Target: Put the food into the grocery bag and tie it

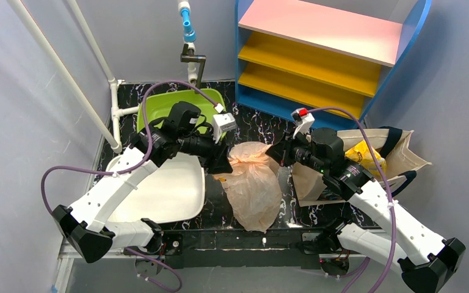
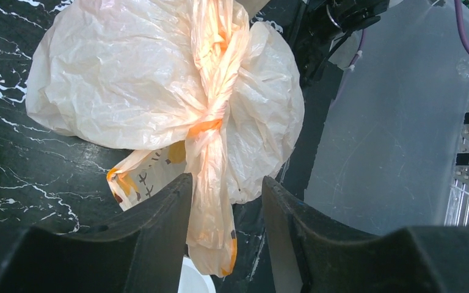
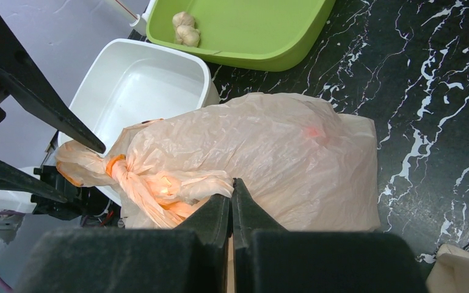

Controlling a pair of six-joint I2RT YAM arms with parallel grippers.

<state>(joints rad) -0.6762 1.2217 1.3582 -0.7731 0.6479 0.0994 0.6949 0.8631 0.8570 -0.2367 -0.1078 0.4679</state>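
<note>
Grocery bag (image 1: pixel 253 189), crinkly translucent beige plastic, lengthwise away from me, knot farthest, left fingers (image 2: pixel 159 213) half-open astride its tail, right fingers (image 3: pixel 214 213) pinching it.

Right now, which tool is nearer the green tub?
Left. The left tool sits just in front of the green tub; the right tool is across the grocery bag.

We can read no text anywhere; the grocery bag (image 2: pixel 116 85) bears small dark lettering beside a yellow mark, too small and crumpled for us to decipher.
</note>
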